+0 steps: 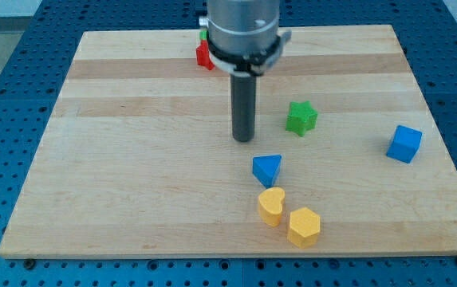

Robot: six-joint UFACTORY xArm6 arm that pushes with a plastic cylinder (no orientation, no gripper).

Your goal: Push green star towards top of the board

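Note:
The green star point(301, 117) lies on the wooden board point(132, 159), right of centre. My tip point(244, 139) rests on the board to the left of the star and slightly lower in the view, a short gap apart from it. The dark rod rises from the tip to the arm's grey end at the view's top.
A blue triangular block point(267, 168) lies just below and right of my tip. A yellow heart point(272, 206) and a yellow hexagon point(304, 226) sit near the view's bottom. A blue cube point(404, 143) is at the right. A red block point(204, 56) and a green block point(202, 35) are partly hidden behind the arm.

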